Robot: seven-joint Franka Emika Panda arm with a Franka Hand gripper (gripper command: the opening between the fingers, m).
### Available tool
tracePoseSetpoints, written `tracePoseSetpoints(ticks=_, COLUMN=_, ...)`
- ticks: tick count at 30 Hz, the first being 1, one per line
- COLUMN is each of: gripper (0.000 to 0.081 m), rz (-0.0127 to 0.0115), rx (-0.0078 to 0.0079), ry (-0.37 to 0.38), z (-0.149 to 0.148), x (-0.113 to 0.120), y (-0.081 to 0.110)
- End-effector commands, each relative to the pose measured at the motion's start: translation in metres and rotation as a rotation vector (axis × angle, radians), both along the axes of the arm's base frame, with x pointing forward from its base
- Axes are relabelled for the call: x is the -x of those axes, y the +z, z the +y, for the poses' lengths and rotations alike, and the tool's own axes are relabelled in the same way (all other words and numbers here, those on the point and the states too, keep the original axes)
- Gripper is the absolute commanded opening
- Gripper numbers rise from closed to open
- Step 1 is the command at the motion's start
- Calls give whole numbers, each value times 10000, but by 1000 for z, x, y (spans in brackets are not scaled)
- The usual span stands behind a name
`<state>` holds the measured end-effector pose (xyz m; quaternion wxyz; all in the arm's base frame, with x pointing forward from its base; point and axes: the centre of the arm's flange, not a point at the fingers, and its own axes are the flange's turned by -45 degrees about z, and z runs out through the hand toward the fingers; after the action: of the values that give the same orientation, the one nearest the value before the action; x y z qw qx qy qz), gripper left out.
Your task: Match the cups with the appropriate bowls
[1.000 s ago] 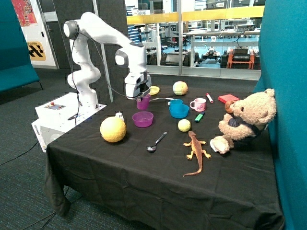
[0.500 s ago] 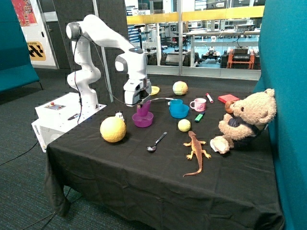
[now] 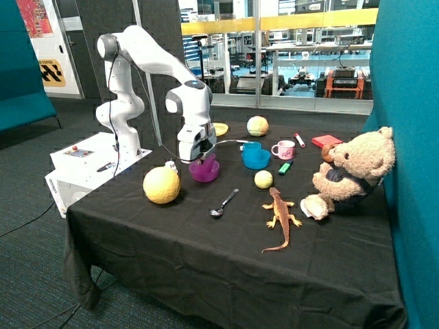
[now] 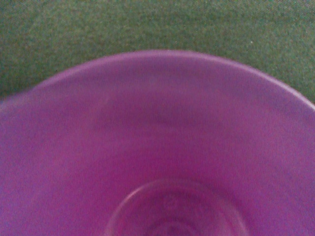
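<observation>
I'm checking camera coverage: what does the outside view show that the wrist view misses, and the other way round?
Only the outside view shows the arm, its tool down at the purple bowl, the teal cup in the blue bowl, and the spoon. Only the wrist view shows the purple cup's inside close up, with its round bottom low in view. Both show the purple cup and the dark cloth.

Even, fairly bright indoor light fills the outside view, and the windows behind the arm glow brighter than the room. The black-clothed surface (image 3: pixel 206 240) shows only faint, soft shadows under the objects. The wrist view is dim and blurred: the purple cup (image 4: pixel 157 123) fills it, out of focus.
</observation>
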<state>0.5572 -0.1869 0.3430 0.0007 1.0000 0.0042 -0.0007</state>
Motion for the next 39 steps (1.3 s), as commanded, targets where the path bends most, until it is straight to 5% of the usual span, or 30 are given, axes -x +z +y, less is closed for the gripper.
tracePoseSetpoints(ticks=1, gripper=57, rz=-13, rx=-15, ry=154, z=-1, x=-5, y=-10)
tracePoseSetpoints(ticks=7, gripper=332, rz=-13, rx=-15, ry=333, z=1, x=-6, y=-8)
tracePoseSetpoints(ticks=14, gripper=476, rz=-13, rx=-15, ry=531, z=8, x=-4, y=-5)
tracePoseSetpoints(ticks=39, gripper=605, rz=-13, rx=-15, ry=490, z=3, x=17, y=-7)
